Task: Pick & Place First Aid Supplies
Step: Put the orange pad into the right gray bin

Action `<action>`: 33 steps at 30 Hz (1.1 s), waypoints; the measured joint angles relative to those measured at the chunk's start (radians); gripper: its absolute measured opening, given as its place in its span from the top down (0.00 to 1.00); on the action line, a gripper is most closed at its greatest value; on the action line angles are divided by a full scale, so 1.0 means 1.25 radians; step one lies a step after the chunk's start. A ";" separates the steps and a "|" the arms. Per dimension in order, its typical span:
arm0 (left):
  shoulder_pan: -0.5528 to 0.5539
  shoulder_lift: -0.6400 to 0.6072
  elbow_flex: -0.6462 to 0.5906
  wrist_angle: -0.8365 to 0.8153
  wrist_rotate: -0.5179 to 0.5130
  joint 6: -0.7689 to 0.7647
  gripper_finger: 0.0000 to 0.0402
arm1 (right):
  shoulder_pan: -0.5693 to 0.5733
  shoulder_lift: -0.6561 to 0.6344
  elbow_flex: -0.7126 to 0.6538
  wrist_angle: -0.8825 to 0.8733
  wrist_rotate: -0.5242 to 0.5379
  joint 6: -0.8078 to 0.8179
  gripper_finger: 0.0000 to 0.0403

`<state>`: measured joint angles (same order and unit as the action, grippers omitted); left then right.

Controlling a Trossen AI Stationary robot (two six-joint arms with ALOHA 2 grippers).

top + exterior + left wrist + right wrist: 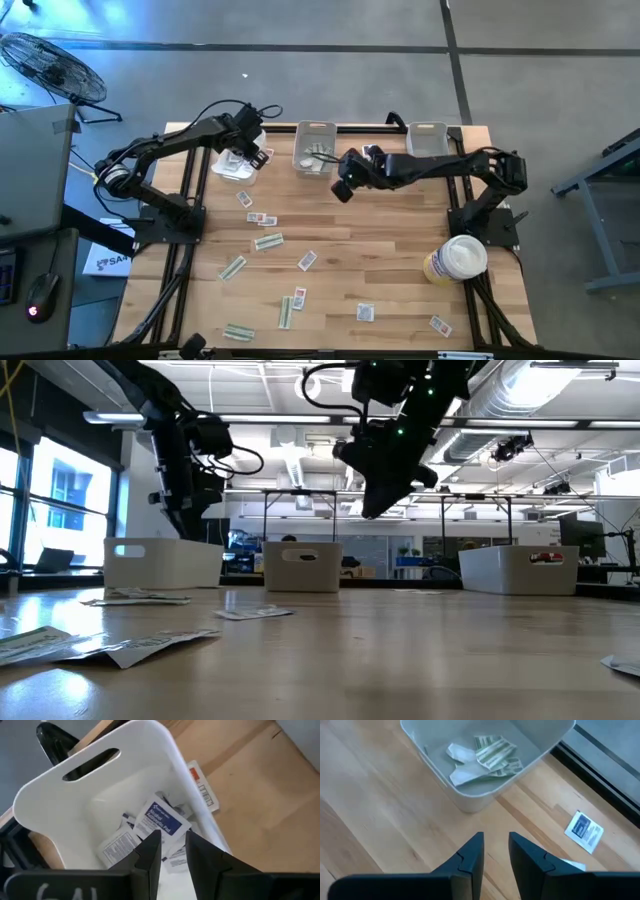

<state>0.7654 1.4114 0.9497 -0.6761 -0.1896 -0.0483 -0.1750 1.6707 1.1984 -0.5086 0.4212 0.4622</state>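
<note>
Left claw (pixel 172 851) hangs parted over packets (pixel 159 822) in a bin (pixel 45 795); right claw (pixel 495 851) seemingly empty, parted.

In the right wrist view, a white packet (pixel 568 865) hides mostly behind the right tool (pixel 495 851). The left wrist view cuts off the white bin (pixel 165 750) at its lower edge. From above, print on the scattered packets (pixel 268 241) is too small to read.

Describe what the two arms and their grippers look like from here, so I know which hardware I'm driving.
Both arms are black, jointed, with loose black cables looping near the wrists. The left gripper and right gripper each have two flat, dark, angular fingers. Pale handwritten marks show on the left wrist housing. Small green lights glow on the right arm in the low view.
</note>
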 joint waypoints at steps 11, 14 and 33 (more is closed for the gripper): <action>-0.006 -0.082 -0.019 0.125 0.174 -0.039 0.79 | 0.001 0.000 -0.009 0.011 -0.010 -0.013 0.79; -0.016 -0.064 -0.058 0.181 0.190 -0.049 0.79 | 0.012 0.000 -0.020 0.019 -0.011 -0.012 0.79; -0.026 0.000 -0.093 0.218 -0.080 -0.049 0.79 | 0.025 -0.001 -0.056 0.053 -0.038 -0.013 0.79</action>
<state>0.7330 1.4117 0.8337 -0.4030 -0.2897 -0.1092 -0.1432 1.6695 1.1282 -0.4422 0.3742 0.4454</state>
